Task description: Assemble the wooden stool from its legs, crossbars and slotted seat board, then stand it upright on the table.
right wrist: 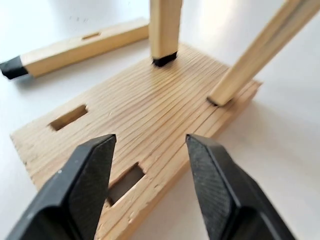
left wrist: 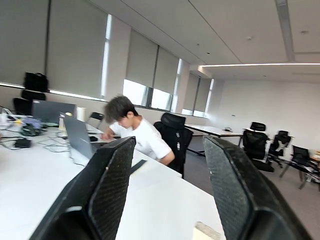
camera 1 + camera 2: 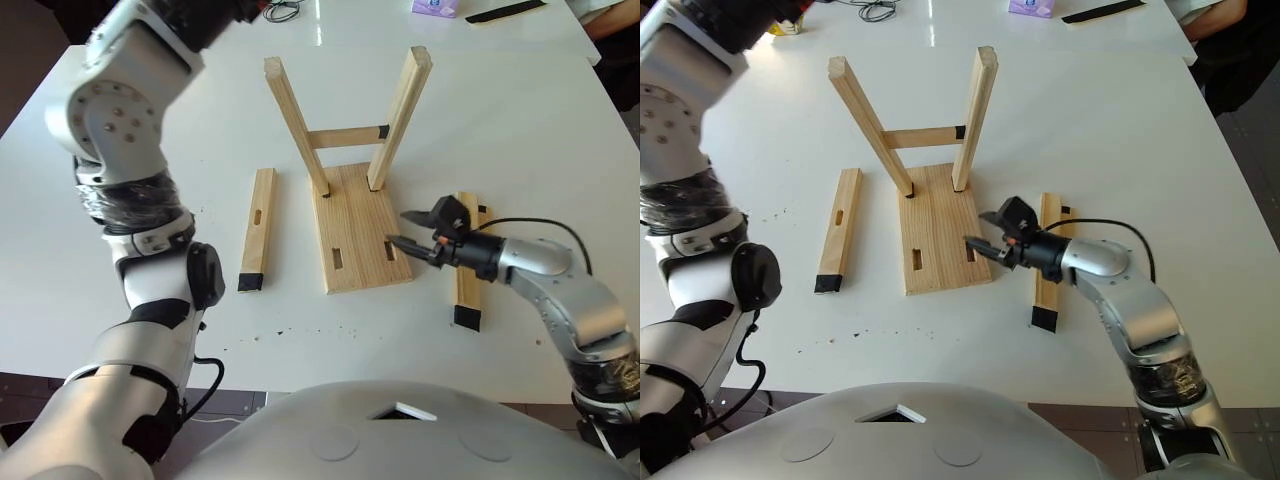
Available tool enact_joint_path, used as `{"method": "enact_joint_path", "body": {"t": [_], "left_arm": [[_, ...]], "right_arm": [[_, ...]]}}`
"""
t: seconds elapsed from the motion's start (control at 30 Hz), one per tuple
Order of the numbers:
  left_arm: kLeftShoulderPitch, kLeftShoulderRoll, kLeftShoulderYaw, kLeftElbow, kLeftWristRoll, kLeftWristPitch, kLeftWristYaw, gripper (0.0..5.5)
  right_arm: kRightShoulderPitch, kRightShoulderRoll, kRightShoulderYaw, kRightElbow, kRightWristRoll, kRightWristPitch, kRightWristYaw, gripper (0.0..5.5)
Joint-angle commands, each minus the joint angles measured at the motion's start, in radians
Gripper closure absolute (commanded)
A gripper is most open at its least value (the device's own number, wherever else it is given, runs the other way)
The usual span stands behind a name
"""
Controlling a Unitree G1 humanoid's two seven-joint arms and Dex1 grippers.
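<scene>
My right pincer [image 3: 397, 227] sits right of centre in the head view. Its two black fingers are spread wide and hold nothing. The tips hang over the right-hand edge of the seat board [image 3: 355, 230], on either side of the nearer right slot [image 1: 125, 182]. Neither tip touches the wood.

The seat board lies flat in the middle of the white table [image 3: 150, 180]. The nearer left slot [image 3: 338, 257] is open too. At the board's far end, two legs stand in the other slots and lean apart as they rise toward the top of the frame. These are the left leg [image 3: 295, 120] and the right leg [image 3: 398, 118], each with a black band at its foot. A short crossbar [image 3: 345, 137] bridges them about halfway up.

A loose leg [image 3: 260, 228] lies flat just left of the board, apart from it, with its black-capped end toward the bottom of the frame. Another loose leg [image 3: 467, 290] lies right of the board, partly under my right arm, with its black end also nearest me.

My left pincer [image 2: 170, 142] is raised off the table with its ribbed fingers wide apart and holds nothing. The office shows between them.

At the top edge of the head view sit a purple box [image 3: 434, 7], a black strip [image 3: 505, 11] and a dark cable [image 3: 283, 10].
</scene>
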Motion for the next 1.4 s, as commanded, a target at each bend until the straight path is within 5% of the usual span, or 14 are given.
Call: {"method": "enact_joint_path", "body": {"t": [0.03, 0.13, 0.33, 0.6, 1.4], "left_arm": [[0.122, 0.157, 0.091, -0.043, 0.030, 0.039, 0.022, 2.99], [0.331, 0.265, 0.155, -0.090, 0.084, 0.035, -0.005, 2.99], [0.654, 0.296, 0.229, -0.178, 0.157, -0.031, -0.036, 2.99], [0.699, 0.223, 0.180, -0.302, 0.127, -0.031, 0.013, 2.99], [0.755, 0.180, 0.069, -0.411, 0.096, 0.007, 0.084, 2.99]], "right_arm": [[0.000, -0.012, -0.236, -0.136, 0.103, 0.230, -0.097, 2.93], [0.055, -0.008, -0.365, -0.231, 0.124, 0.448, -0.184, 2.93], [0.108, -0.091, -0.371, -0.160, 0.018, 0.507, -0.272, 2.93], [0.189, -0.076, -0.313, -0.004, -0.050, 0.470, -0.300, 2.93], [0.159, 0.091, -0.337, -0.111, -0.025, 0.647, -0.360, 2.93]]}}
